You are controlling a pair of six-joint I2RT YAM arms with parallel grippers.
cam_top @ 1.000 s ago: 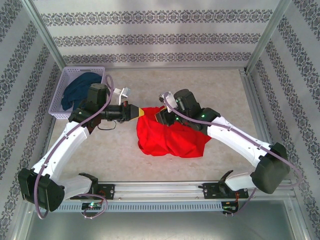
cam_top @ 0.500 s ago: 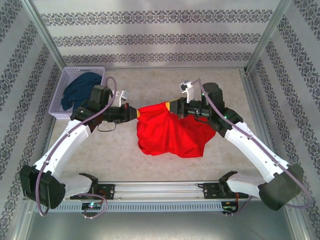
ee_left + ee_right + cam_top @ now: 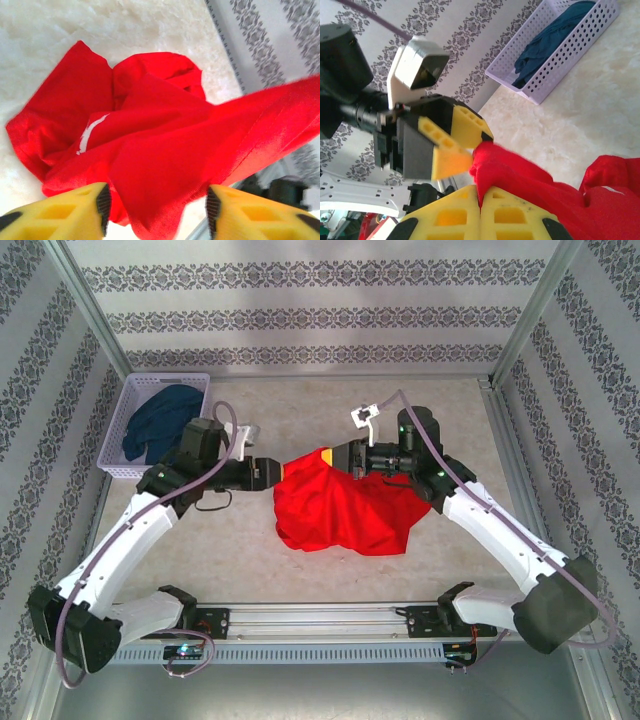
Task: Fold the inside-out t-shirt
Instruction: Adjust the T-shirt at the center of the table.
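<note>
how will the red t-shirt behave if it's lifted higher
Likely floppy: the red t-shirt sags in folds from the right gripper pinching its edge. Probably light, since a small pinch holds that edge up. Pushed, it may bunch further, given how crumpled it lies.

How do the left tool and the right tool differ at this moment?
The left tool stands open, jaws apart at the red t-shirt; the right tool is shut. The right tool pinches a raised shirt edge; the left tool grips nothing. Both have yellow fingers and face each other.
</note>
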